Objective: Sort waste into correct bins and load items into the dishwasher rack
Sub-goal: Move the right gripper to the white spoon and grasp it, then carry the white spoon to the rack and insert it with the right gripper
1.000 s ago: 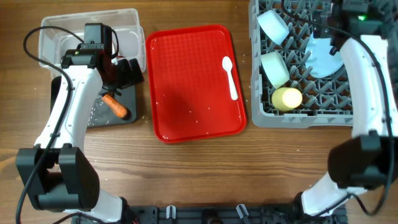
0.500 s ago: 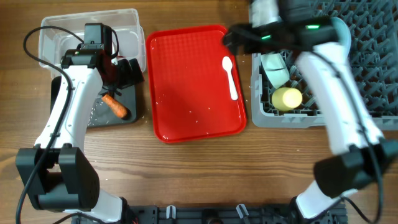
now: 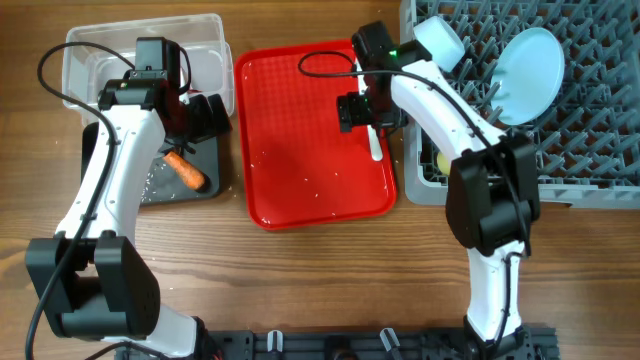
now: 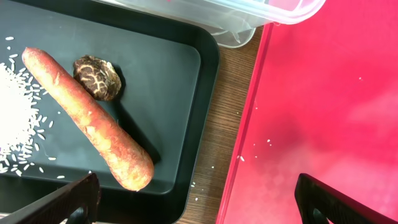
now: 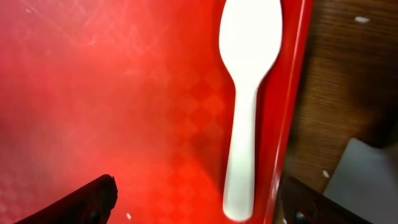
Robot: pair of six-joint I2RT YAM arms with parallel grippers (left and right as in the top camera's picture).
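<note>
The right tool (image 5: 199, 202) had swung from rack (image 3: 600, 150) to spoon (image 5: 245, 93), spread wide; the overhead view showed that. Between the black tray and the red tray, the left tool (image 4: 199, 202) was wide too.

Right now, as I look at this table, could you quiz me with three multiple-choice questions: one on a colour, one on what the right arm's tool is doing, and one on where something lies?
1. The stick in the black tray is: A green; B orange; C blue.
2. The right tool, above the white spoon, is: A shut on it; B shut on the stick; C open.
3. The white spoon lies: A on the black tray; B in the right tool; C on the red tray.

Answers:
1 B, the left wrist view shows it orange.
2 C, its fingers stand wide apart, either side of the spoon's handle.
3 C, the red surface lies under the spoon.
</note>
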